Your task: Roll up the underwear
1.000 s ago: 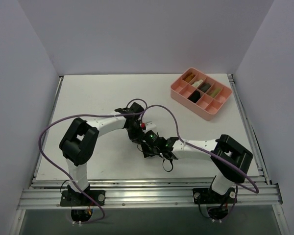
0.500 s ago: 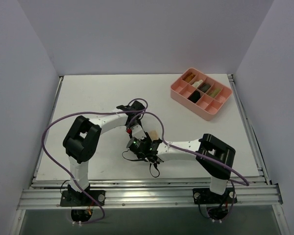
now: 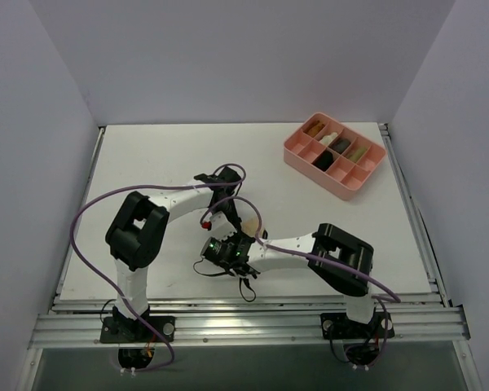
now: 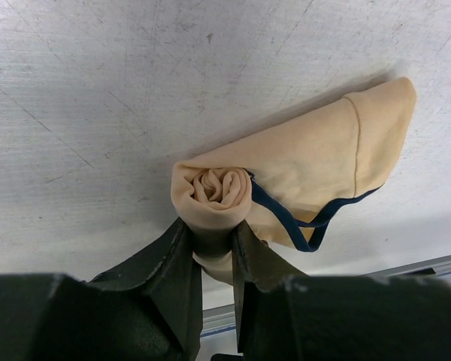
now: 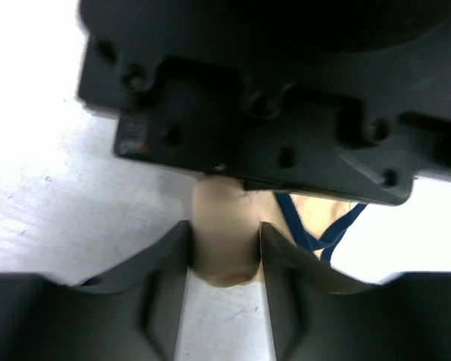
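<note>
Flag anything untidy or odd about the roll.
The underwear is rolled unevenly: tight at the end pinched by the left gripper, flaring wide at the far end. A loop of dark trim hangs loose from it.

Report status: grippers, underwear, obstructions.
Left gripper shut on rolled end of underwear. Right gripper closing on same roll. Tail unrolled. Pink tray well clear.

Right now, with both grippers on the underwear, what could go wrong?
1. The left gripper and right gripper are on the underwear crowded close together; a small move could knock them into each other.
2. The trim loops loose outside the roll and could snag a finger.
3. Only the gripped end looks wound tight; letting go may let it open.
</note>
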Available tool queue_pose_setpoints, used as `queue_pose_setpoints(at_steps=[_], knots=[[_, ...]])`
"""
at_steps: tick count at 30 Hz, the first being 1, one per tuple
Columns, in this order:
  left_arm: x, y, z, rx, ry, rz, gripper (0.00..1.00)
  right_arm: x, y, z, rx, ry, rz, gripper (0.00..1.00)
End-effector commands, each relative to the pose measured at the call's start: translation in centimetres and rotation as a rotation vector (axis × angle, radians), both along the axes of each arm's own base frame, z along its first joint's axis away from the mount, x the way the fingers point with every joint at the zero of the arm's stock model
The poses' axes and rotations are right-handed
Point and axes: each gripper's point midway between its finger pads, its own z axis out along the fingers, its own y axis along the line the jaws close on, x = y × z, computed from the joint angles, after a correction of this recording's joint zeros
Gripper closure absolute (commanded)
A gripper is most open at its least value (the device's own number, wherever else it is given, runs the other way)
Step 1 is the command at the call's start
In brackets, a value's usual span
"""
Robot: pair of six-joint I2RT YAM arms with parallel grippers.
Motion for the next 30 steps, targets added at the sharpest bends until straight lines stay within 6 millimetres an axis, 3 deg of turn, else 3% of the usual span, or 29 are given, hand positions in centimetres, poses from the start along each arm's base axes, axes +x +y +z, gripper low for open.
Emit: queue_pose_setpoints(at_steps=[1,3,6,10,11,15,22,30], knots=[[-3.1,1.5,-2.0,0.127,0.094,-0.034,0.80,-0.3,-0.7,-0.2,-0.091,-0.005,0.029,0.68],[-3.3,1.6,-1.6,0.121,0.100,-0.015,0.80,-0.4,-0.7,-0.3,-0.063,0.002,0.022,0.89],[-3.2,1.5,-0.9,0.093,0.087,0.006,0.77,-1.2,-1.0,-1.5,0.010,0.065,0.016,1.00],[-2.6,2.2,0.1,0.070,0.101,0.039,0.68,-2.4,-1.8,-3.0,0.179,0.193,-0.012,1.00],[-2.4,2.5,0.4,0.068,0.094,0.049,0.66,-2.4,-2.9,-3.6,0.220,0.218,-0.037,1.00],[-0.9,3.7,3.1,0.022,0.020,0.125,0.54,-4.4,-4.4,-6.2,0.356,0.400,-0.048,1.00],[1.3,5.4,6.6,-0.047,-0.137,0.199,0.40,-7.1,-3.8,-8.4,0.546,0.590,-0.034,1.00],[0.5,5.2,5.3,-0.077,-0.163,0.180,0.38,-8.8,-3.6,-11.1,0.641,0.711,-0.058,1.00]])
